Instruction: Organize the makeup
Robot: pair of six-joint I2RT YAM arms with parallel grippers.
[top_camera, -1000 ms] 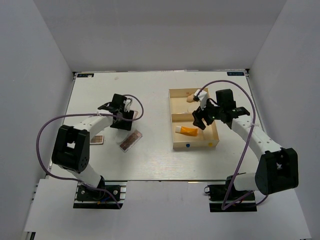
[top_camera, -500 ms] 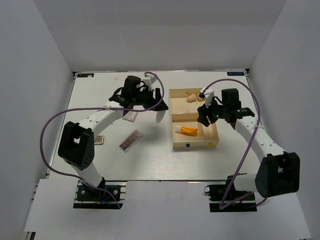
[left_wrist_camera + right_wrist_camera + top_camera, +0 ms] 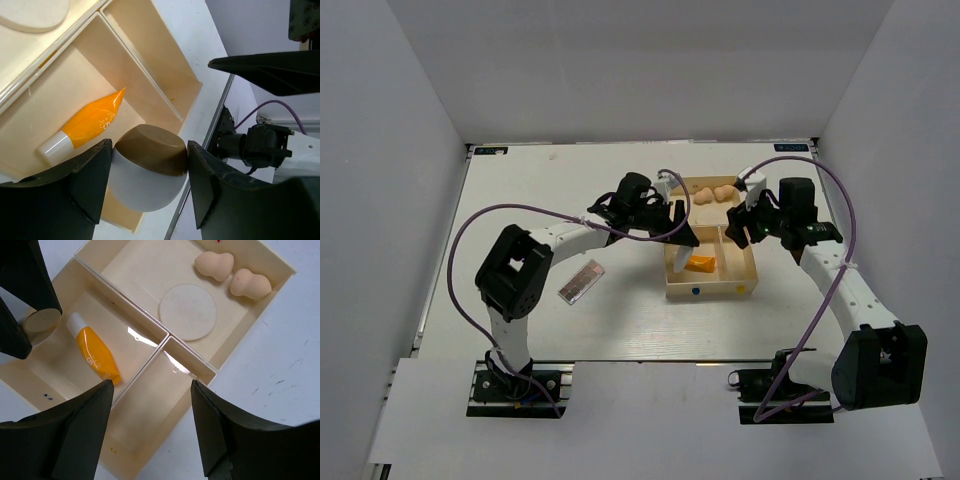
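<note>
— Since a second ago the left hand (image 3: 150, 150) swung across to the tray (image 3: 712, 292), grasping the egg-shaped piece (image 3: 142, 192) over the orange tube (image 3: 95, 355) compartment.
— The right hand (image 3: 152, 387) hangs released, empty. The sponges (image 3: 215, 266), puff (image 3: 188, 311) and tube are filed; the palette (image 3: 582, 281) waits on the counter (image 3: 620, 330).

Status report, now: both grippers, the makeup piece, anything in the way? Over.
Left gripper shut on white egg-shaped piece, over tray near orange tube. Right gripper open, empty, above tray. The tube, puff and sponges lie below.
</note>
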